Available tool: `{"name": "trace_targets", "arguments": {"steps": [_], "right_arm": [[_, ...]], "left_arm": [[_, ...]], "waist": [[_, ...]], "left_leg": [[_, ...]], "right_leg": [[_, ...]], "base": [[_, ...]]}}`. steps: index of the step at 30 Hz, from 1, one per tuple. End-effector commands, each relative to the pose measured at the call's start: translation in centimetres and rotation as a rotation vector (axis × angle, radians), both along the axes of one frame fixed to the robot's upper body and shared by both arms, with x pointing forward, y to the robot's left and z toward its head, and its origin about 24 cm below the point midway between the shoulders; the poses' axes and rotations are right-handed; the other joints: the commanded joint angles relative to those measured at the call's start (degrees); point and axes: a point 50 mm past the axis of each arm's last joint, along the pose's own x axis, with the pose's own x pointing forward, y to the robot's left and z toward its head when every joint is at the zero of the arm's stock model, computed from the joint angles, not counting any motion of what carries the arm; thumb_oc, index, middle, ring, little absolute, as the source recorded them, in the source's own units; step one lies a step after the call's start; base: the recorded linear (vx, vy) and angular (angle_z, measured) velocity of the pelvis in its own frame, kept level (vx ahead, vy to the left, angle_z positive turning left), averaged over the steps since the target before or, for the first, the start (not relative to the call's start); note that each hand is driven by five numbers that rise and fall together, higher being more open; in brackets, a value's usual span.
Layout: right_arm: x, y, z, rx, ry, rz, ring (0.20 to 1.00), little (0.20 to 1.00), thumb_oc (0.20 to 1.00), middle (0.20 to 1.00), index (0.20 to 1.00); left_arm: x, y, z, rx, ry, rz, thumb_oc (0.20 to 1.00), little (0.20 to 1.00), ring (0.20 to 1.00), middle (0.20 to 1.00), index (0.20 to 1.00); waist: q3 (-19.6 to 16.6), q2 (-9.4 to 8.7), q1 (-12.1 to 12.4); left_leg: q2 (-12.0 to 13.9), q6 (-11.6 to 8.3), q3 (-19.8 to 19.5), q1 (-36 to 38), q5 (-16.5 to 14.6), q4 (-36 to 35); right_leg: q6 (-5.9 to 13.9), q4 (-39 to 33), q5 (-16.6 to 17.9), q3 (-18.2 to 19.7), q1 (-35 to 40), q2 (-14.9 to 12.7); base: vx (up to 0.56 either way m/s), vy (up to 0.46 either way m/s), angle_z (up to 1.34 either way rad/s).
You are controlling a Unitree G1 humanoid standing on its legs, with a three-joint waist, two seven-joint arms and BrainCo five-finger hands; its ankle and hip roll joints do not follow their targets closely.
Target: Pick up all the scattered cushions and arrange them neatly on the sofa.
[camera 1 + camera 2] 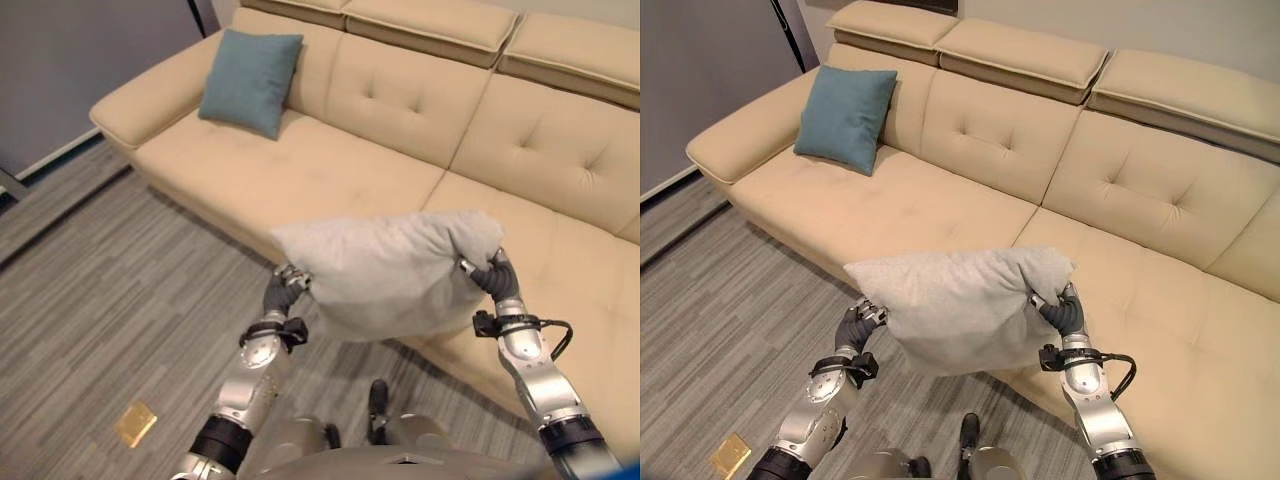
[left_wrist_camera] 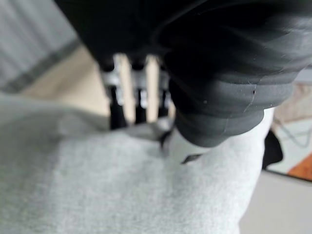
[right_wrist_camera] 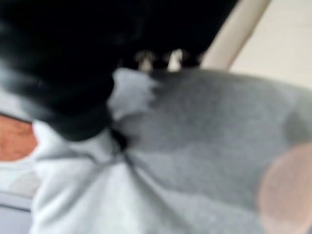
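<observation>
Sofa: beige buttoned leather sofa (image 1: 970, 200), plain cream all over.
Far cushion: teal-blue square fabric cushion (image 1: 846, 117) at the sofa's left corner, unpatterned.
Held cushion: pale grey soft fabric cushion (image 1: 955, 305), plain.
Floor: grey carpet (image 1: 730, 330) with fine streaks.
Floor object: small yellow-gold flat square (image 1: 135, 423) on the carpet.

A light grey cushion (image 1: 955, 308) hangs above the front edge of the beige sofa (image 1: 1120, 190), gripped at one end by the left hand (image 1: 858, 325) and at the other by the right hand (image 1: 1064, 312), while a teal cushion (image 1: 846, 116) leans upright against the backrest near the sofa's arm.
</observation>
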Motion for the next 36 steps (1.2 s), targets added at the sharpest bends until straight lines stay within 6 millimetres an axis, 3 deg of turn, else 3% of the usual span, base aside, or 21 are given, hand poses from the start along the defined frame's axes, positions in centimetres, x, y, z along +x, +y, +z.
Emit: {"name": "trace_targets", "arguments": {"steps": [1,2,8,10,12,13,19,20,21,22,25,27,29,30,31,33,36], "right_arm": [[0.9,1.1,4.0,0.039,-0.226,0.051,0.2,0.2,0.2,0.2,0.2],[1.0,1.1,3.9,0.031,-0.222,0.051,0.2,0.2,0.2,0.2,0.2],[1.4,1.8,4.2,0.038,-0.229,0.074,0.2,0.2,0.2,0.2,0.2],[2.0,2.9,4.7,0.052,-0.254,0.107,0.2,0.2,0.2,0.2,0.2],[2.1,3.3,4.8,0.051,-0.256,0.121,0.2,0.2,0.2,0.2,0.2],[2.2,3.6,4.9,0.052,-0.259,0.13,0.2,0.2,0.2,0.2,0.2],[2.7,3.8,5.0,0.059,-0.251,0.151,0.2,0.2,0.2,0.2,0.2],[2.7,3.8,5.0,0.058,-0.251,0.152,0.2,0.2,0.2,0.2,0.2],[2.8,3.9,5.1,0.058,-0.256,0.158,0.2,0.2,0.2,0.2,0.2],[2.9,4.0,5.2,0.052,-0.255,0.167,0.2,0.2,0.2,0.2,0.2],[2.6,3.6,5.1,0.031,-0.254,0.165,0.2,0.2,0.2,0.2,0.2],[2.5,3.3,5.3,0.01,-0.259,0.161,0.2,0.2,0.2,0.2,0.2],[2.3,3.0,5.3,0.009,-0.262,0.152,0.2,0.2,0.2,0.2,0.2],[2.3,2.8,5.3,0.009,-0.263,0.145,0.2,0.2,0.2,0.2,0.2],[2.4,2.8,5.5,0.011,-0.27,0.143,0.2,0.2,0.2,0.2,0.2],[2.3,2.9,5.6,0.015,-0.273,0.144,0.2,0.2,0.2,0.2,0.2],[2.2,2.6,5.3,0.02,-0.256,0.135,0.2,0.2,0.2,0.2,0.2]], "left_arm": [[0.9,-1.7,3.4,-0.022,-0.184,-0.101,0.2,0.2,0.2,0.2,0.2],[1.0,-1.7,3.6,-0.025,-0.192,-0.089,0.2,0.2,0.2,0.2,0.2],[1.0,-1.4,4.0,-0.02,-0.212,-0.091,0.2,0.2,0.2,0.2,0.2],[1.4,-0.7,4.7,-0.007,-0.237,-0.068,0.2,0.2,0.2,0.2,0.2],[1.5,-0.4,5.0,0.007,-0.248,-0.054,0.2,0.2,0.2,0.2,0.2],[1.6,-0.1,5.0,0.014,-0.251,-0.04,0.2,0.2,0.2,0.2,0.2],[1.4,0.6,4.9,0.003,-0.245,-0.007,0.2,0.2,0.2,0.2,0.2],[1.4,0.7,4.9,0.006,-0.245,0.001,0.2,0.2,0.2,0.2,0.2],[1.4,1.1,4.8,0.011,-0.241,0.012,0.2,0.2,0.2,0.2,0.2],[1.3,1.2,4.7,0.011,-0.238,0.017,0.2,0.2,0.2,0.2,0.2],[1.1,0.6,4.3,-0.016,-0.227,-0.004,0.2,0.2,0.2,0.2,0.2],[0.9,0.2,4.0,-0.042,-0.214,-0.012,0.2,0.2,0.2,0.2,0.2],[0.9,0.0,3.7,-0.048,-0.202,-0.022,0.2,0.2,0.2,0.2,0.2],[1.0,-0.1,3.8,-0.055,-0.204,-0.027,0.2,0.2,0.2,0.2,0.2],[1.1,-0.3,4.0,-0.052,-0.215,-0.038,0.2,0.2,0.2,0.2,0.2],[1.2,-0.5,3.9,-0.055,-0.209,-0.035,0.2,0.2,0.2,0.2,0.2],[1.3,-0.6,3.9,-0.052,-0.203,-0.032,0.2,0.2,0.2,0.2,0.2]], "waist": [[-4.4,-0.92,0.3],[-4.1,-0.39,0.9],[-4.4,0.42,1.5],[-3.7,1.11,2.2],[-3.4,1.64,2.2],[-3.4,1.7,2.4],[-4.0,1.41,1.7],[-4.1,1.13,1.6],[-4.2,0.57,1.4],[-4.2,0.33,1.4],[-5.1,0.01,0.9],[-5.7,0.86,0.6],[-6.0,0.69,-0.1],[-5.4,0.3,-0.1],[-4.7,-0.06,0.4],[-4.1,-1.06,0.9],[-3.9,-1.64,1.6]], "left_leg": [[1.3,0.7,-3.5,-0.1,11.4,-11.7],[1.8,0.08,-5.3,-0.6,13.6,-13.1],[0.1,2.21,-4.6,2.1,11.0,-13.2],[-0.4,4.0,-0.8,4.6,9.3,-13.5],[0.0,4.42,0.7,6.2,8.6,-14.1],[0.0,4.42,1.8,7.2,7.9,-14.3],[-1.2,4.07,3.6,12.6,6.6,-17.9],[-1.6,3.91,3.7,13.5,6.2,-18.3],[-1.9,3.31,4.4,15.0,5.4,-18.6],[-1.9,3.09,4.5,15.5,5.0,-18.3],[-2.2,2.79,3.6,16.5,3.8,-15.5],[-1.4,1.79,3.0,16.8,3.7,-12.1],[0.6,-0.77,4.0,14.9,7.0,-5.1],[2.5,-2.72,4.5,11.9,8.8,2.2],[2.2,-3.15,3.3,9.4,9.5,7.5],[1.7,-2.12,2.8,5.9,9.3,9.8],[2.6,0.31,2.0,3.7,5.6,2.1]], "right_leg": [[9.42,1.5,-1.5,5.7,3.1,-0.1],[9.45,2.3,-2.6,6.7,3.9,-0.1],[10.88,8.0,-4.9,7.9,3.6,-2.3],[12.74,17.0,-2.3,8.3,-0.2,-4.1],[12.95,20.8,-1.5,6.4,-2.2,-4.8],[12.8,20.7,-1.0,4.1,-3.2,-5.9],[12.42,11.0,1.0,-2.1,-6.7,-3.5],[12.65,8.1,2.2,-4.3,-7.1,-3.1],[13.37,3.5,4.1,-8.7,-8.5,-3.6],[13.59,2.3,4.7,-9.2,-8.4,-3.6],[12.4,2.1,4.9,-6.1,-5.8,-2.9],[11.56,2.2,4.1,-6.5,-4.3,-2.4],[10.59,1.6,3.5,-6.9,-2.3,-2.5],[9.8,1.0,3.0,-6.9,-0.7,-2.3],[8.89,0.5,2.4,-6.4,0.4,-1.9],[8.38,0.2,1.4,-5.6,1.5,-2.3],[9.49,-0.1,0.7,-4.1,2.6,-2.8]], "base": [[0.23,0.133,-0.47],[0.2,0.153,-0.51],[0.17,0.207,-0.41],[0.14,0.314,-0.92],[0.13,0.23,-0.61],[0.14,0.166,-0.33],[0.18,0.075,-0.47],[0.25,-0.003,-0.36],[0.33,-0.019,-0.24],[0.33,-0.049,-0.19],[0.25,-0.04,-0.07],[0.33,-0.082,0.14],[0.2,-0.133,0.1],[0.16,-0.164,0.14],[0.12,-0.15,0.18],[0.12,-0.073,-0.09],[0.17,0.038,-0.09]]}}
